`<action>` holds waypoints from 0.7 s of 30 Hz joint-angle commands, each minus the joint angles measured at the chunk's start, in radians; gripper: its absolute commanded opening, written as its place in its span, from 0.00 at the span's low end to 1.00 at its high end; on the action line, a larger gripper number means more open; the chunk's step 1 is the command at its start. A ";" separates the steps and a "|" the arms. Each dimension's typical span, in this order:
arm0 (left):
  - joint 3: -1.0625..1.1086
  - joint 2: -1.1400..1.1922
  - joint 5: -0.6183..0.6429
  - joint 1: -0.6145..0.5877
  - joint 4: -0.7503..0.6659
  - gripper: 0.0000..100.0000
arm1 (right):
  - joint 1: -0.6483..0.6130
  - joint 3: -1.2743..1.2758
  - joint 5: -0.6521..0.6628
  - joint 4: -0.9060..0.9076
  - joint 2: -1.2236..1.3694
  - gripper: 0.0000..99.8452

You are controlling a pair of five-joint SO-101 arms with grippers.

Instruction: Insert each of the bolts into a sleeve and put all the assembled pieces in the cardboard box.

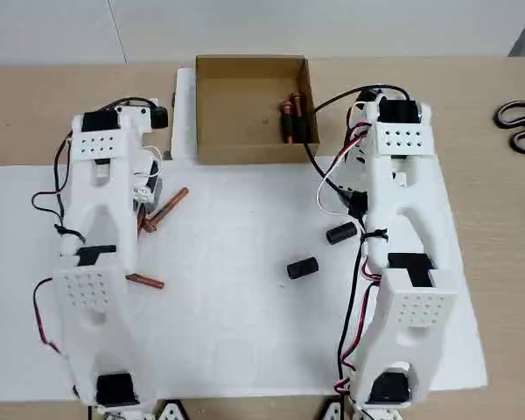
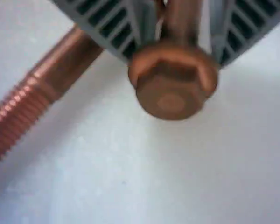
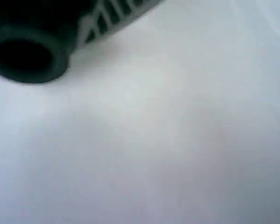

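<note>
My left gripper (image 2: 172,28) is shut on a copper bolt (image 2: 172,84), whose hexagonal head faces the camera just above the white mat. A second bolt (image 2: 32,107) lies beside it, threads outward. In the high view the left gripper (image 1: 147,203) sits among the bolts (image 1: 168,207) at the mat's left, and another bolt (image 1: 145,281) lies nearer the front. My right gripper (image 1: 357,208) holds a black sleeve (image 1: 341,233), seen close up with its bore open (image 3: 28,56). A second sleeve (image 1: 303,267) lies toward the mat's middle.
The cardboard box (image 1: 212,105) stands at the back centre and holds assembled pieces (image 1: 290,118) against its right wall. A white mat (image 1: 236,332) covers the table. Scissors (image 1: 521,122) lie at the far right edge.
</note>
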 commanded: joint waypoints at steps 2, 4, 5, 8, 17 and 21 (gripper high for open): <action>-0.064 0.021 -0.005 -0.002 -0.003 0.09 | 0.002 -0.003 0.009 0.015 -0.070 0.00; -0.074 0.040 -0.005 -0.002 -0.005 0.09 | 0.002 -0.003 0.009 0.013 -0.070 0.00; -0.079 0.052 -0.005 -0.002 -0.005 0.09 | 0.002 -0.003 0.009 0.013 -0.070 0.00; -0.102 0.095 -0.005 -0.002 -0.005 0.08 | 0.002 -0.003 0.009 0.013 -0.070 0.00; -0.139 0.181 -0.002 0.003 0.002 0.01 | 0.001 -0.003 0.009 0.010 -0.070 0.00; -0.151 0.173 -0.002 0.005 0.008 0.01 | 0.001 -0.009 0.009 0.008 -0.071 0.00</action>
